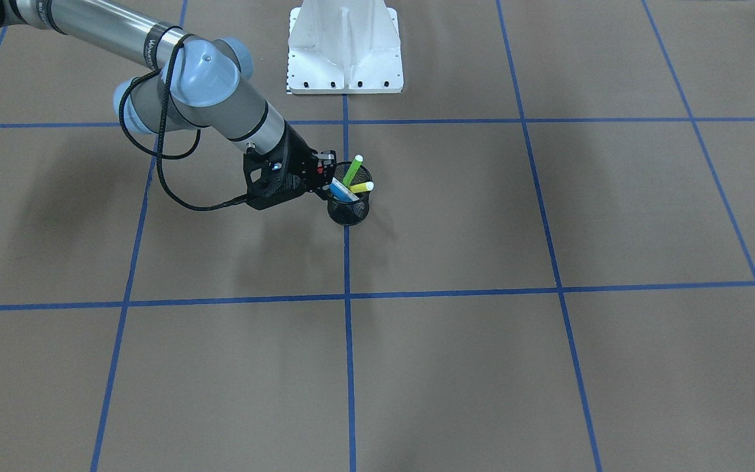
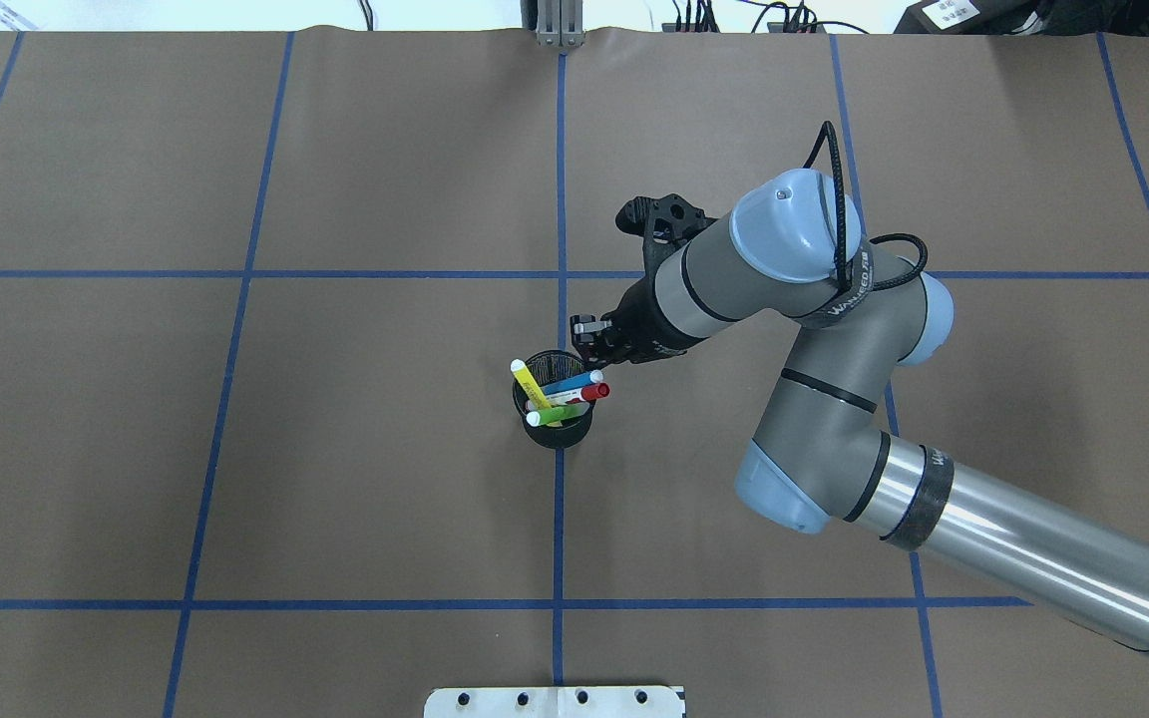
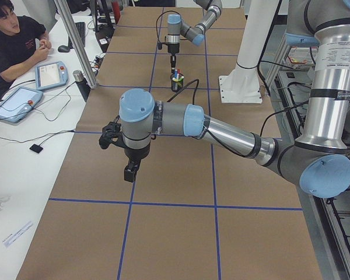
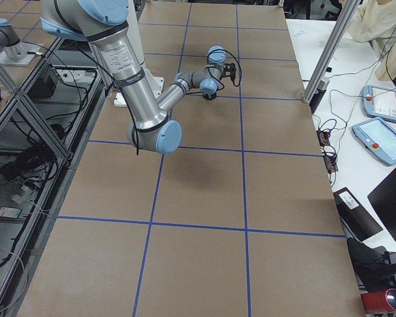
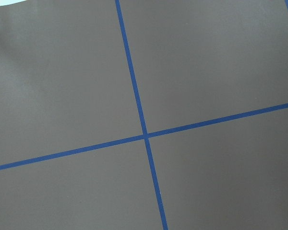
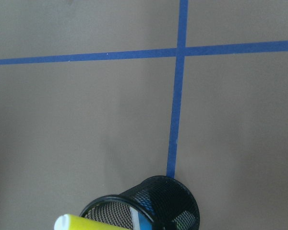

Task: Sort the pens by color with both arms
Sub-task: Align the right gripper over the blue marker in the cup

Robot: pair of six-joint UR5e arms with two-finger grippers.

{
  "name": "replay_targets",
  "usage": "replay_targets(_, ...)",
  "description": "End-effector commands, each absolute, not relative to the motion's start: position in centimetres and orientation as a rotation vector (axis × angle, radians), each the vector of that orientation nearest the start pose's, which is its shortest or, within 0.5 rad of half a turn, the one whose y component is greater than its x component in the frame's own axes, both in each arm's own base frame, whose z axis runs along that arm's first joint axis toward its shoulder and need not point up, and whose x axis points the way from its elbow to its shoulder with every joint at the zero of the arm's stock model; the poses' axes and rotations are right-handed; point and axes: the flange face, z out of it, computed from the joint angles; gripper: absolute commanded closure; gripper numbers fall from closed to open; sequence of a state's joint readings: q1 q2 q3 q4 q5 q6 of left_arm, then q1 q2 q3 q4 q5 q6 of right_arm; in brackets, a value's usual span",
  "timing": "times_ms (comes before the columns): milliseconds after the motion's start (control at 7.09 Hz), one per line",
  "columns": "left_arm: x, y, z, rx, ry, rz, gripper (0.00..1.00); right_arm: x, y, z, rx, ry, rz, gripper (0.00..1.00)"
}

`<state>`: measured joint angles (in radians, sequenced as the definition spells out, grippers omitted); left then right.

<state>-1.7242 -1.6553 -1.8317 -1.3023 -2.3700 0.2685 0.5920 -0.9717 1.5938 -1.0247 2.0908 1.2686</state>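
Observation:
A black mesh cup (image 2: 561,435) stands on the brown table at a blue line and holds all the pens: yellow (image 2: 532,384), blue (image 2: 574,382), red-capped white (image 2: 584,395) and green (image 2: 555,413). My right gripper (image 2: 589,339) hangs just beyond the cup's rim, beside the blue and red pen tops, and is shut with nothing in it. The front view shows this gripper (image 1: 326,174) against the cup (image 1: 349,210). The right wrist view catches the cup (image 6: 182,201) and the yellow pen (image 6: 86,223). My left gripper (image 3: 130,174) hovers far away over bare table; I cannot tell its state.
The white robot base (image 1: 345,49) stands behind the cup. Blue tape lines (image 5: 144,134) divide the brown table into squares. A person (image 3: 14,41) sits at a side table with tablets (image 3: 49,74), off the table's far long edge.

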Motion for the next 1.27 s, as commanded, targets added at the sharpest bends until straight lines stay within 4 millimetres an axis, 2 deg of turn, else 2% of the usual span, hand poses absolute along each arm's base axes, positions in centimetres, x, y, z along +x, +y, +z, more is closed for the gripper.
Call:
replay_targets(0, -13.90, -49.41, 51.42, 0.240, 0.766, 0.140, 0.01, -51.50, -44.74, 22.66, 0.082, -1.222, -0.055, 0.40)
replay_targets(423, -13.90, -49.41, 51.42, 0.240, 0.766, 0.140, 0.01, -51.26, -44.53, 22.44, 0.075, -1.230, -0.050, 0.41)
replay_targets(705, -13.90, -49.41, 51.42, 0.240, 0.766, 0.140, 0.01, -51.13, -44.30, 22.43, 0.071, -1.232, -0.050, 0.55)
replay_targets(1128, -13.90, -49.42, 51.49, 0.238, 0.767, 0.139, 0.01, -51.18, -44.23, 22.64, 0.071, -1.229, -0.050, 0.60)
